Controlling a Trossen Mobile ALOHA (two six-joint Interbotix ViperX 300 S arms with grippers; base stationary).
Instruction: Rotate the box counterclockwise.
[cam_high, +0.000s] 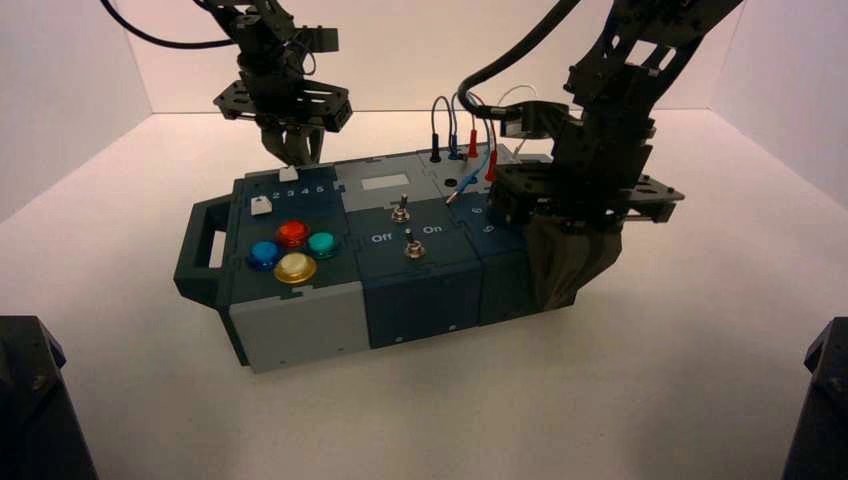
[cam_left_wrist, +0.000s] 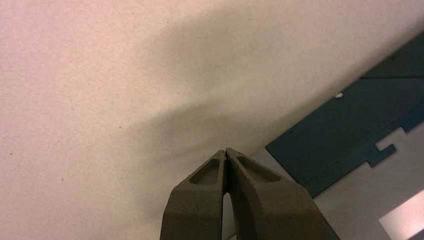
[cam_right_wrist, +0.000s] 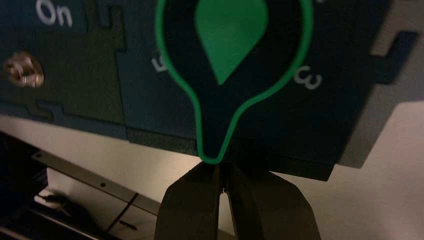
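The box (cam_high: 420, 290), dark teal and grey, lies across the white table with its handle (cam_high: 205, 250) at the left end. It carries four coloured buttons (cam_high: 293, 250), two toggle switches (cam_high: 405, 230) and looped wires (cam_high: 470, 130). My left gripper (cam_high: 292, 155) hangs shut and empty at the box's back left edge (cam_left_wrist: 350, 130), its fingertips (cam_left_wrist: 220, 160) over the table. My right gripper (cam_high: 560, 300) is shut with nothing in it and stands against the box's right front end. In the right wrist view its tips (cam_right_wrist: 220, 167) sit just below the green knob (cam_right_wrist: 230, 35).
White walls enclose the table at the back and both sides. Dark arm bases fill the near left corner (cam_high: 30, 400) and near right corner (cam_high: 820, 400). A toggle switch (cam_right_wrist: 22, 70) by the lettering "On" shows in the right wrist view.
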